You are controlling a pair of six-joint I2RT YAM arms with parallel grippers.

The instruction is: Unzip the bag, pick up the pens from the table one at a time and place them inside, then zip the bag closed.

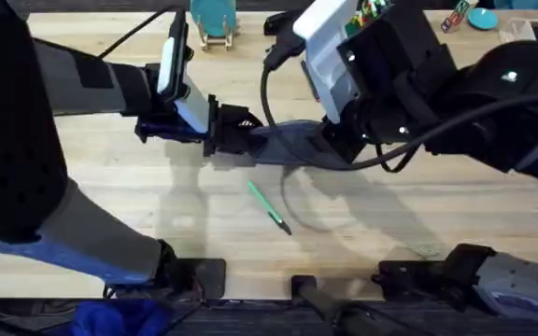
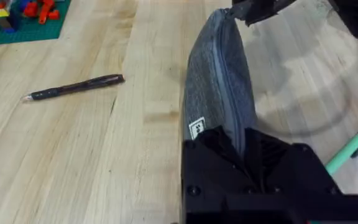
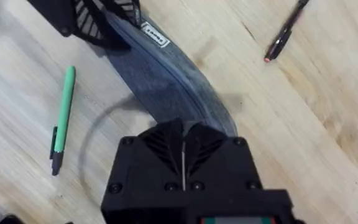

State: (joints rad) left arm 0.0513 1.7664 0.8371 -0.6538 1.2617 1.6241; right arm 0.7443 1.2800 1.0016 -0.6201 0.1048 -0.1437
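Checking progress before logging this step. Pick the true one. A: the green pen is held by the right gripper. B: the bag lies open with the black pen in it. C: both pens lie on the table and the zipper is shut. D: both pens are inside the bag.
C: the green pen and the black pen both lie on the table, and the zipper along the bag runs closed.

We see the right gripper (image 3: 183,146) with its two black fingers pressed together on one end of the bag (image 3: 166,87), which is held above the table (image 3: 303,124). The left gripper (image 3: 98,22) holds the bag's far end. The green pen (image 3: 63,118) lies beside the bag, and the black pen (image 3: 286,30) lies on its other side.
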